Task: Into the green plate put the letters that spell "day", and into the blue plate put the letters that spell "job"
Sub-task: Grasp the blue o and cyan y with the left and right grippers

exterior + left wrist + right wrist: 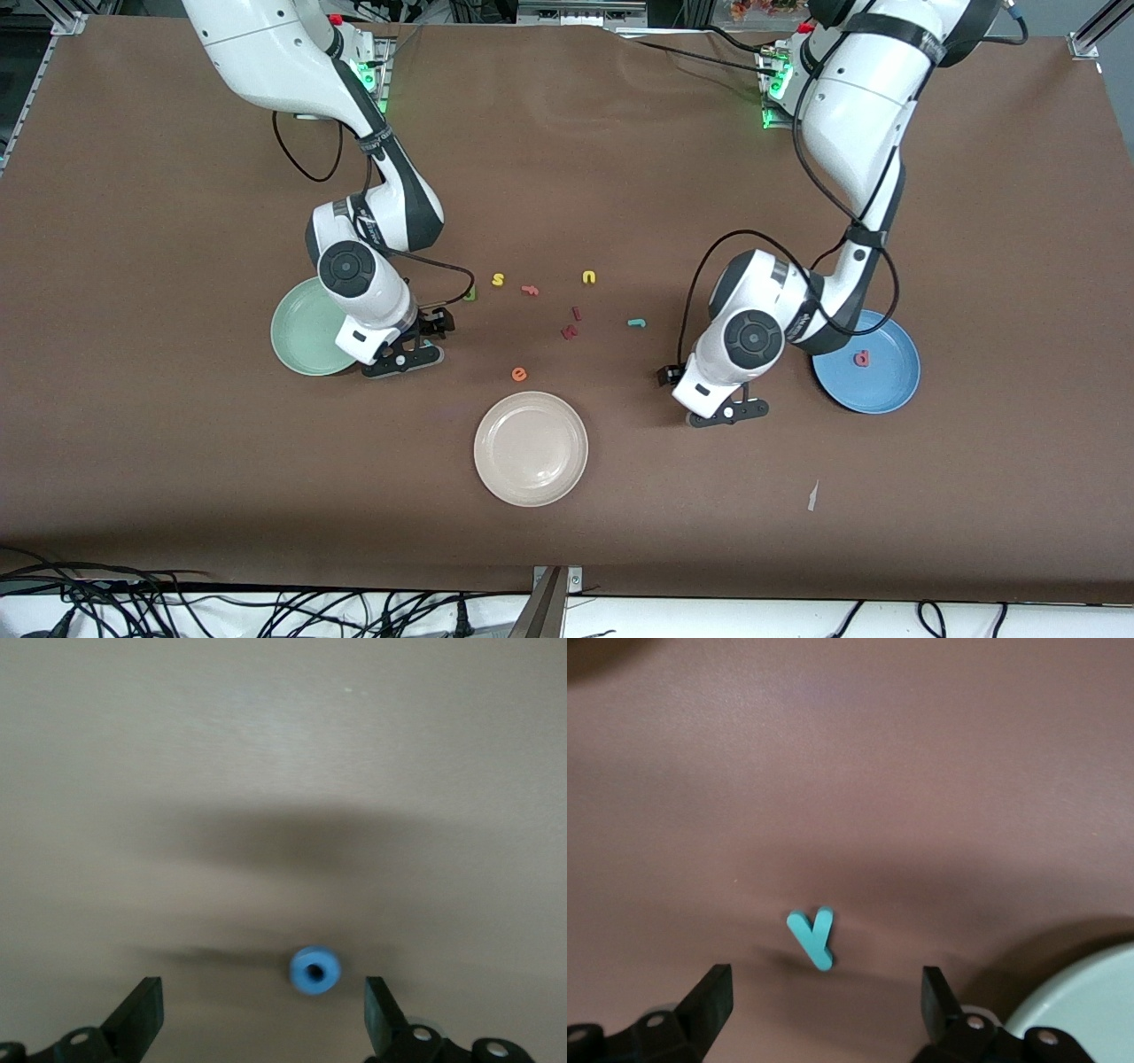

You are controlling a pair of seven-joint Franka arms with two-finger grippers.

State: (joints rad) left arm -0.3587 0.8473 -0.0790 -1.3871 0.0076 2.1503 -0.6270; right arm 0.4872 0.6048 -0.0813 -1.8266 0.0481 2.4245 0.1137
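My right gripper [423,339] [827,988] is low over the table beside the green plate [306,330] [1090,1010]. It is open, and the teal y [812,937] lies flat just ahead of its fingertips. My left gripper [687,390] [263,997] hangs open beside the blue plate [886,381], low over the blue o [314,970], which lies between its fingers but closer to one. The arm hides the o in the front view. The salmon b [860,358] lies in the blue plate. The teal j [636,322] and dark green d [469,293] rest mid-table.
A beige plate [530,447] sits nearer the front camera. An orange e [519,374], yellow s [498,280], yellow u [589,277], a salmon piece [530,289] and two dark red pieces [572,323] are scattered mid-table. A paper scrap [812,496] lies toward the left arm's end.
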